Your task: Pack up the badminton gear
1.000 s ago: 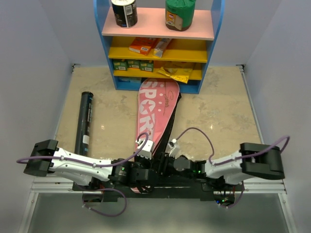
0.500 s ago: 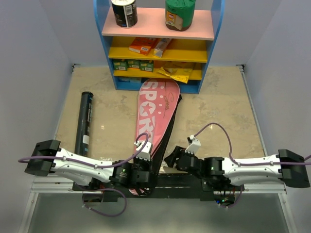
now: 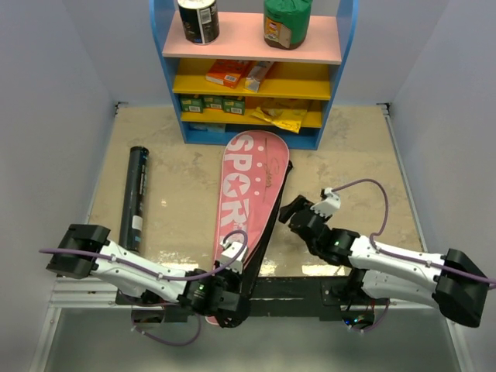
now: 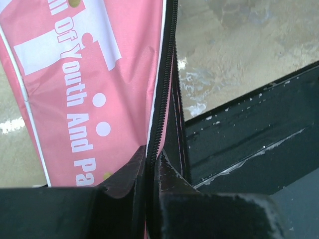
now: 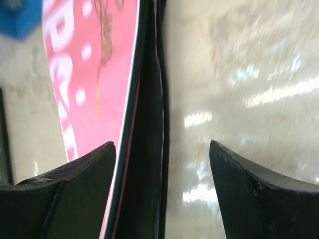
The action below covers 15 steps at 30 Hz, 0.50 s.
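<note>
beige marble tabletop (image 3: 349, 155), pale walls (image 3: 54, 77): left jaws pinch the pink bag (image 3: 248, 178), right jaws gape empty.

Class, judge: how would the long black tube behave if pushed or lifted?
Lying on its round side, the tube would probably roll if pushed sideways. It looks straight, so likely stiff; gripped at one end, it may tip.

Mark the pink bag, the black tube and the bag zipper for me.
pink bag (image 3: 246, 194): top external view, middle of its lettered pink face.
black tube (image 3: 135, 195): top external view, halfway along its length.
bag zipper (image 4: 163, 74): left wrist view, black teeth along the pink edge.
</note>
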Tool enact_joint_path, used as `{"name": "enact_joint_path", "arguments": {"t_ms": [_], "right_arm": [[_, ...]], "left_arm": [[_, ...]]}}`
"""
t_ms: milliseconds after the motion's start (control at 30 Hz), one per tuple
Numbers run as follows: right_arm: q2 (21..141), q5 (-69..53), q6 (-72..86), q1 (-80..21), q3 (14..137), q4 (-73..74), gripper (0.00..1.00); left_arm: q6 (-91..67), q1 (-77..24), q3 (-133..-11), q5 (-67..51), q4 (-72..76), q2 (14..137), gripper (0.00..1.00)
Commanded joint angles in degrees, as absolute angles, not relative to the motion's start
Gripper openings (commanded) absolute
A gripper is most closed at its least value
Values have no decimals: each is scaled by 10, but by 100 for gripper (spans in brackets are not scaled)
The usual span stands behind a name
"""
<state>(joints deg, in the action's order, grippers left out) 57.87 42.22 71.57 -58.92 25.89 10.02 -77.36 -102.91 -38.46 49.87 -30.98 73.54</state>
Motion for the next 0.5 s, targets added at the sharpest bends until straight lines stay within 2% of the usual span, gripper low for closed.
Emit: {"name": "enact_joint_path", "arguments": {"t_ms": [0,133,300,467], "right_arm": [[561,407,595,-513,225,-75,80],[589,329,556,-430,171,-212,79],[733,253,527,-386,182,-332,78],[827,200,523,-346,196,-439,77]], "left_arm": [[-812,-1056,-390,504,-293,751,0],[-829,-1075,-390,507,-299,764,0],[-844,-1091,-387,509,-300,768,0],[-860,-1105,-388,512,-307,773,0]]}}
